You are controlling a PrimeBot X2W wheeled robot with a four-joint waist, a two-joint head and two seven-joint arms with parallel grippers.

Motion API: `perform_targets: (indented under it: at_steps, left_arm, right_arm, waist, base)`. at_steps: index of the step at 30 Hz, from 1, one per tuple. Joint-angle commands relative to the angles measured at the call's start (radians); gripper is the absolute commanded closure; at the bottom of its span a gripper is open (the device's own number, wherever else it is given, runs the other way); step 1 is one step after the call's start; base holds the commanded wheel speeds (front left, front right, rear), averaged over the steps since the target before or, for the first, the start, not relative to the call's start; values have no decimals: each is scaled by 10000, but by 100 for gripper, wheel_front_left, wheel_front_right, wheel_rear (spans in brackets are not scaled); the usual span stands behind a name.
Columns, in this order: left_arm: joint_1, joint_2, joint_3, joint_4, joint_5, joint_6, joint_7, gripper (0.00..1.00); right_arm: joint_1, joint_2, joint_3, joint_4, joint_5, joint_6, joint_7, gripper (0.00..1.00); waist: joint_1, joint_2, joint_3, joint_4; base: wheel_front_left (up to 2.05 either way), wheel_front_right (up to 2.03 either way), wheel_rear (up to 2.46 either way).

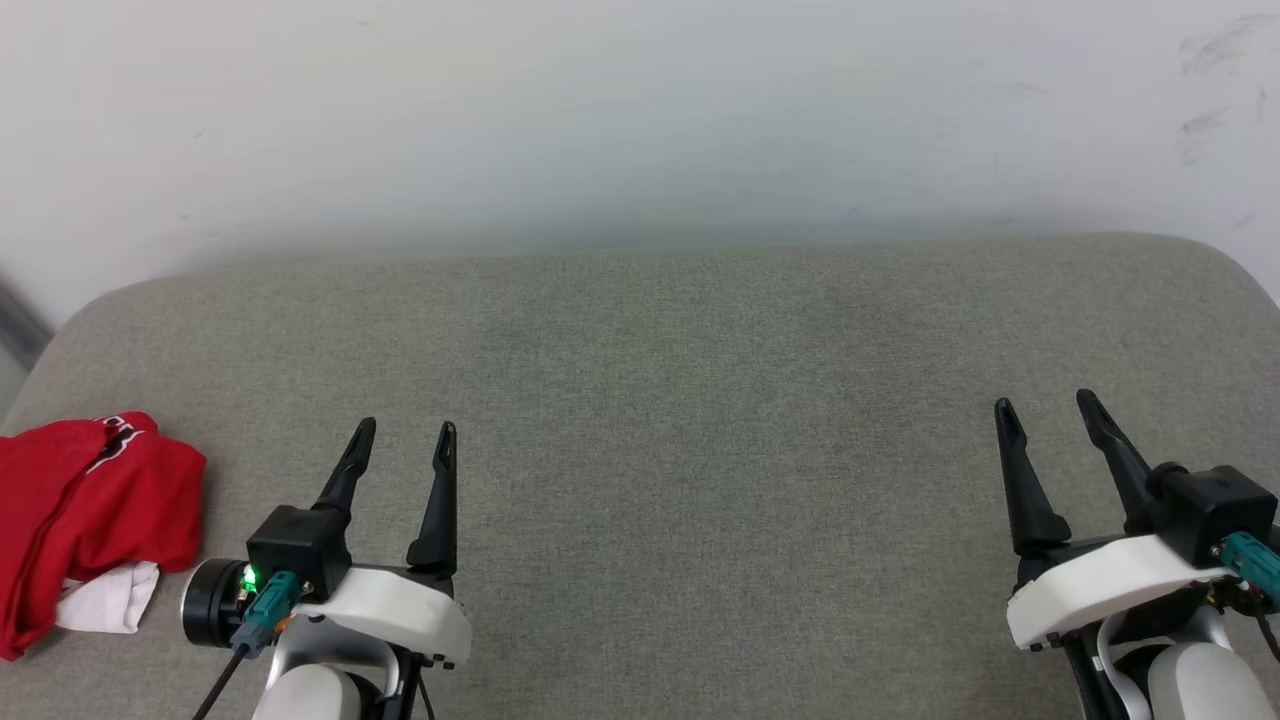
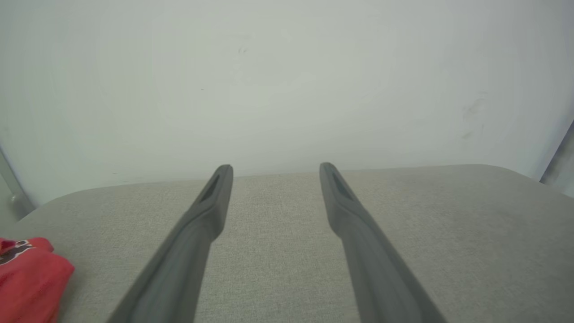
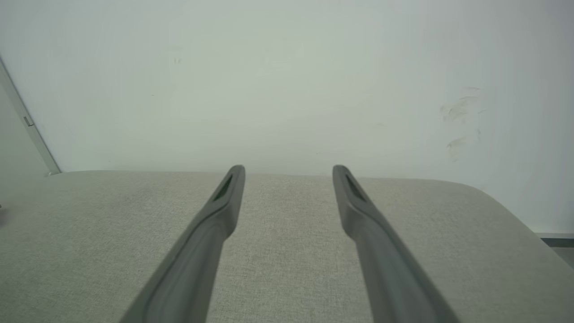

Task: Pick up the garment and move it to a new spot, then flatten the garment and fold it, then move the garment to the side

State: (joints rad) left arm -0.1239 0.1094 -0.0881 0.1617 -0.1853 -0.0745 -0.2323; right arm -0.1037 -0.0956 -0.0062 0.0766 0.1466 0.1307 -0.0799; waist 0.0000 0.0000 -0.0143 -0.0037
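The garment (image 1: 85,520) lies bunched in a red heap at the near left edge of the grey padded surface, a white part showing at its lower right. Its red corner also shows low on the left in the left wrist view, as the garment (image 2: 29,280). My left gripper (image 1: 408,428) hovers open just to the right of the heap, apart from it, its jaws empty (image 2: 276,168). Far over at the lower right, my right gripper (image 1: 1045,402) stands open above bare surface, nothing between its jaws (image 3: 289,169).
The grey padded surface (image 1: 700,420) has rounded far corners and ends against a pale wall (image 1: 640,110). A grey vertical strip (image 1: 20,325) stands past the surface's left edge.
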Motion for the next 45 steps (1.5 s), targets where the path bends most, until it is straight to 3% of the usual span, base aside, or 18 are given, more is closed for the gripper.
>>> perform_targets:
  at_steps: [1,17,38,45]
  left_arm:
    - [-25,-28,63,-30,234,25,-100,0]
    - [140,-258,471,-6,1030,-120,-334,0]
    - [498,-421,1354,-242,1037,-287,-334,0]
    - [590,-445,1550,-206,1086,-309,-334,0]
  right_arm:
    - [-132,26,12,-88,-224,0,-89,0]
    - [-208,156,44,-178,-817,1,-265,0]
    - [-161,221,484,-192,-307,-1,-413,0]
    - [-248,256,633,-118,-300,1,-512,0]
  waist:
    - [0,0,4,5]
    - [0,0,35,485]
    - [0,0,-1,3460]
    - [0,0,-5,4103]
  base:
    - [0,0,0]
    - [0,0,0]
    - [0,0,0]
    - [0,0,0]
